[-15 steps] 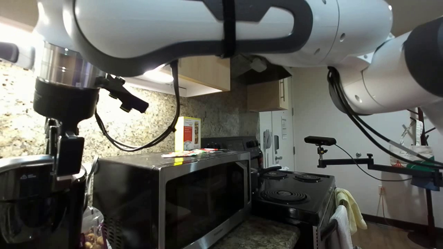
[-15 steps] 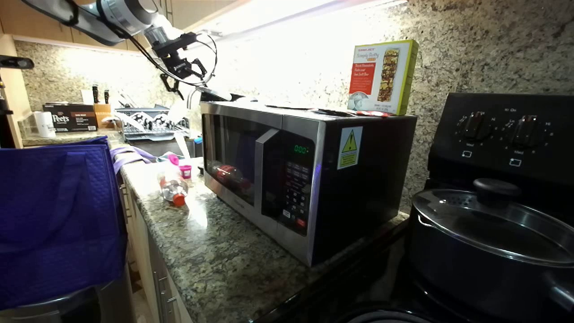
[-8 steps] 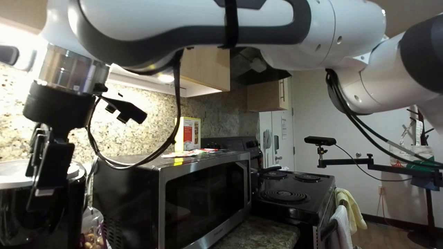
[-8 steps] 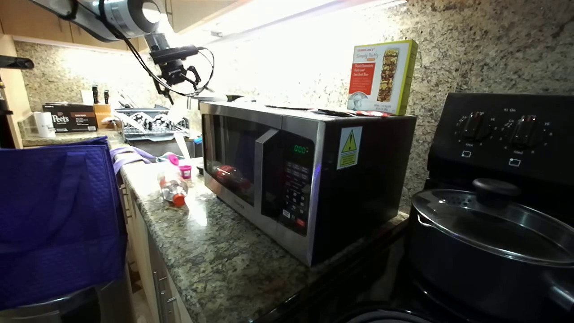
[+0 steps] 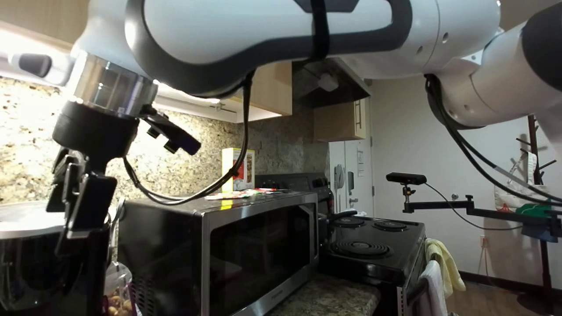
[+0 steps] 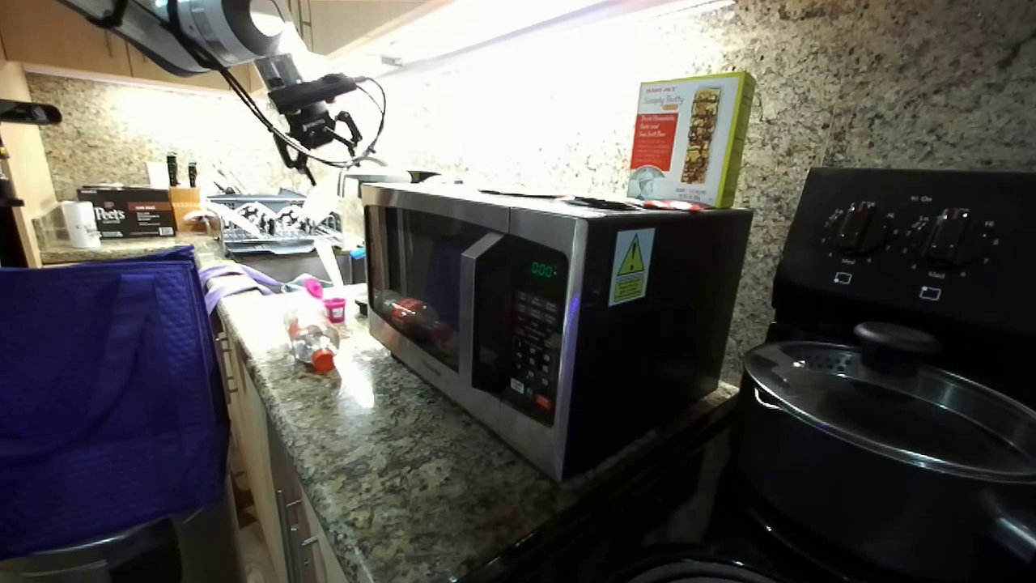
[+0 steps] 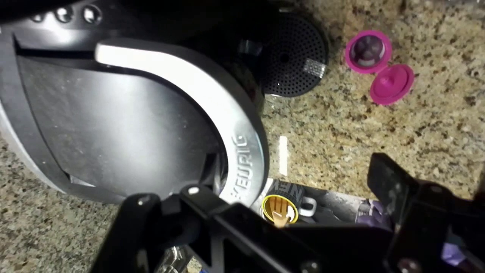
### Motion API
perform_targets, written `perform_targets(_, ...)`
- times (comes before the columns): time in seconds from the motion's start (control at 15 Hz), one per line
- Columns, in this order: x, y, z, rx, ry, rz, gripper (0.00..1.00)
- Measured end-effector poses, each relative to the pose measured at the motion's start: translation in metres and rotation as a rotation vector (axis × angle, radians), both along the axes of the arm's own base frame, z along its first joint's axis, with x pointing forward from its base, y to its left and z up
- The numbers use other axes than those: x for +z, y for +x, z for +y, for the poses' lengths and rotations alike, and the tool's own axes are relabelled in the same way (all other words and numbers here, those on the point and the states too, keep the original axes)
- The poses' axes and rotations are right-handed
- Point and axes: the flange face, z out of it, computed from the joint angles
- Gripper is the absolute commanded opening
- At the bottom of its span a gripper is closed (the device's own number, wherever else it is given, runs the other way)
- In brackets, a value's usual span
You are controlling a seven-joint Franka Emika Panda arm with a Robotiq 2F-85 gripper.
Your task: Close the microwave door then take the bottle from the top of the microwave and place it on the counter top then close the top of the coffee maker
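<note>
Coffee maker top (image 7: 129,129) lowered | arm (image 5: 268,30) shifted | jaws spread wide, holding nothing

On the speckled counter (image 6: 429,474): microwave (image 6: 558,324), coffee maker (image 7: 117,125), bottle (image 6: 312,340) on its side, pink cup (image 7: 368,52).

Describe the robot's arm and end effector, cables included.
The arm is white and rounded, with dark grey trim, a black strap and a shiny metallic section. Black cables loop outside it. The end effector is black, angular and two-fingered.
</note>
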Motion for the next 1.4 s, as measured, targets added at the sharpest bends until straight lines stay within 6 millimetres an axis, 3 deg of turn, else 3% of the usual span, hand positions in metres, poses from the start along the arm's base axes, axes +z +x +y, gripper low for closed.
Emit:
perform_targets(0.4,0.055,-0.057,0.012,0.002,-0.249,-0.119,1.0)
perform_targets(0.73,0.091,-0.129,0.054,0.089,-0.237,-0.084,1.0)
perform_targets(0.93,0.101,-0.169,0.069,0.145,-0.199,-0.096,1.0)
perform_targets(1.13,0.104,-0.194,0.061,0.125,-0.109,-0.138,1.0)
perform_targets(1.4,0.11,-0.204,0.015,0.035,0.007,-0.217,1.0)
